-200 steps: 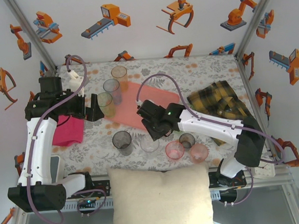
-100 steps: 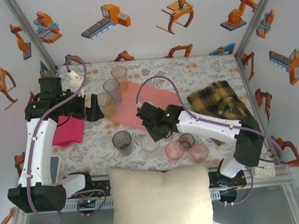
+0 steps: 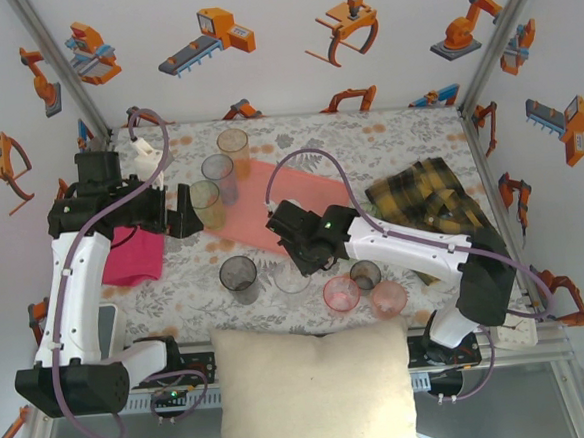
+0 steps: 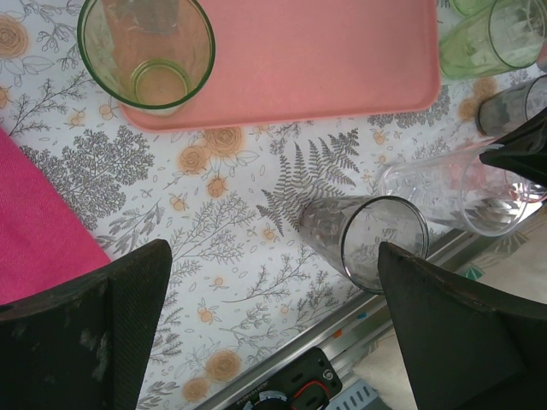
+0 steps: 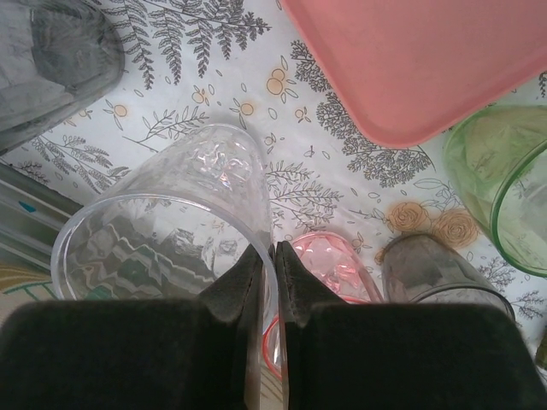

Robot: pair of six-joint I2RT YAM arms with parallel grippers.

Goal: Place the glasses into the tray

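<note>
My right gripper (image 3: 301,262) (image 5: 273,253) is shut on the rim of a clear tumbler (image 3: 292,282) (image 5: 162,218), one finger inside and one outside. The clear tumbler stands on the table just in front of the salmon-pink tray (image 3: 270,188) (image 4: 333,51) (image 5: 427,60). A smoky grey tumbler (image 3: 239,274) (image 4: 363,232) stands to its left. Two pink tumblers (image 3: 341,294) (image 5: 338,269) and a dark grey one (image 3: 365,273) are on its right. My left gripper (image 3: 183,211) (image 4: 273,342) hangs open, nothing between its fingers, beside a green tumbler (image 3: 205,197) (image 4: 147,49) on the tray's corner.
A greyish tumbler (image 3: 217,169) and an amber one (image 3: 232,141) stand at the back. More green tumblers (image 4: 487,38) sit by the tray's far end. A magenta cloth (image 3: 134,252) lies left, a plaid cloth (image 3: 426,198) right, a cream pillow (image 3: 319,388) at the near edge.
The right arm has shifted slightly to the left with its fingers on the clear tumbler's rim. The left arm has not moved.
</note>
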